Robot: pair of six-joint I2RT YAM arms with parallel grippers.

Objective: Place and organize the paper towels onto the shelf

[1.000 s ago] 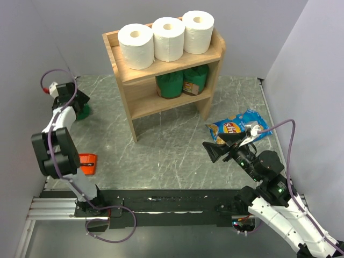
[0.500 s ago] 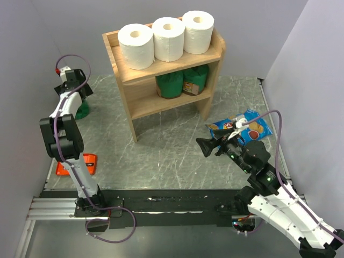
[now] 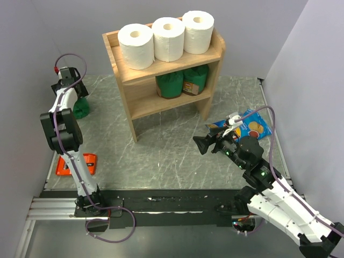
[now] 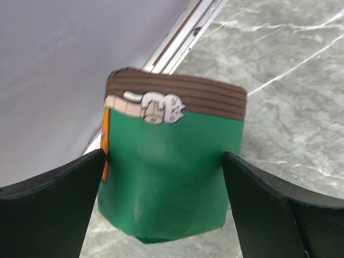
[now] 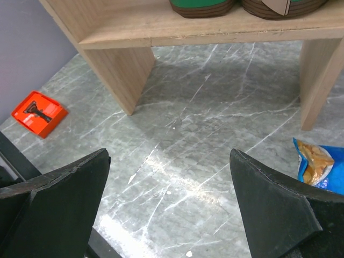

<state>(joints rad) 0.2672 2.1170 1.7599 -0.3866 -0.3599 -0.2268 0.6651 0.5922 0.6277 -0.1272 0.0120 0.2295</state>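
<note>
Where the fixed overhead camera looks down, the three paper towels point(image 3: 168, 38) stand upright in a row on the top tier of the shelf point(image 3: 141, 106), core holes facing up, each roll touching its neighbour, with the row running from the left rim toward the right end. On the lower tier sit two green packages point(image 3: 171, 85) side by side. The left gripper point(image 3: 75, 98) is far out at the left wall, pointing down at a third green package point(image 3: 80, 110) that stands on the table point(image 3: 161, 156) well apart from the shelf. The right gripper point(image 3: 200, 144) hovers above the table in front of the shelf's right leg, with a blue chip bag point(image 3: 248, 126) lying behind it and an orange tool point(image 3: 80, 164) near the left arm's base. From the left wrist, the claw is spread wide, its fingers flanking the green, brown-banded package just beside its sides. Whether either pad touches it cannot be told, and the package rests on the table. From the right wrist, the claw is fully spread with nothing between its fingers, only bare marble below. The lower tier and its two packages show at the top edge, the towels out of this view.
</note>
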